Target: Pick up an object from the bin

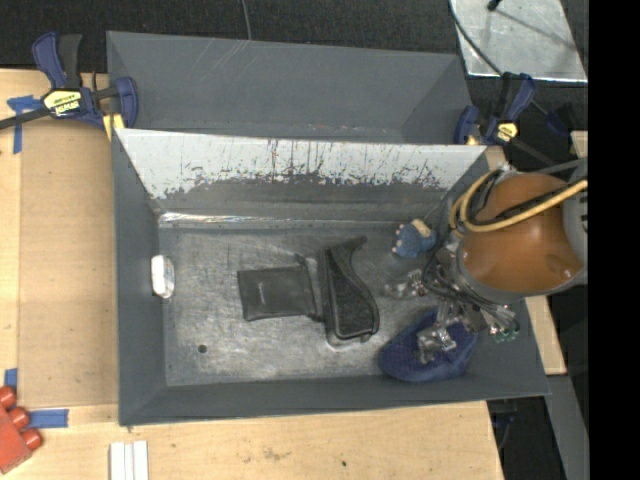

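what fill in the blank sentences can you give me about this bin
1. The gripper is over a soft ____ bundle at the bin's lower right.
2. A small ____ thing lies by the bin's left wall.
3. The flat pouch and curved piece in the middle are both ____.
Missing words: blue; white; black.

This looks like a robotics lab test rig. A grey metal bin (300, 93) has a scratched, worn back wall at 12 o'clock. An arm (520, 248) with an orange cover and looped cables (530, 211) enters at 3 o'clock. Odd loose things lie inside: black pad (272, 294) at centre, blue lump (405, 363) at 5 o'clock, white piece (162, 276) at 9 o'clock.
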Controlling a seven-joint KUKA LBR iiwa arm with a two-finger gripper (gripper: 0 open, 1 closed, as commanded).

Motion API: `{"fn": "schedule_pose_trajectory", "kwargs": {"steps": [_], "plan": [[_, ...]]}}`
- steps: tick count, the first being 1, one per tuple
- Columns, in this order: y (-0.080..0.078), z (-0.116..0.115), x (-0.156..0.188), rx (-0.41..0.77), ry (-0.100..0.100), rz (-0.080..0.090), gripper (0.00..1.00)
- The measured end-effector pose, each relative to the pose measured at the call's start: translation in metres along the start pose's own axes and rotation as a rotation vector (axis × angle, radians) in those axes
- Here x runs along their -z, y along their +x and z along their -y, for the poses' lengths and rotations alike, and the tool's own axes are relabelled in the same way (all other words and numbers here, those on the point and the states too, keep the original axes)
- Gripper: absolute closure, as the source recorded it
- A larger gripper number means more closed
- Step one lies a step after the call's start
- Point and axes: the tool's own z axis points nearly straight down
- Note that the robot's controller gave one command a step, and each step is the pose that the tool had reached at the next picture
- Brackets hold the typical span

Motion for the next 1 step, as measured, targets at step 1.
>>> {"fn": "schedule_pose_trajectory", "kwargs": {"steps": [1], "plan": [[-0.0014, -0.0096, -0.0005, -0.062, 0.01, 0.003, 0.0]]}}
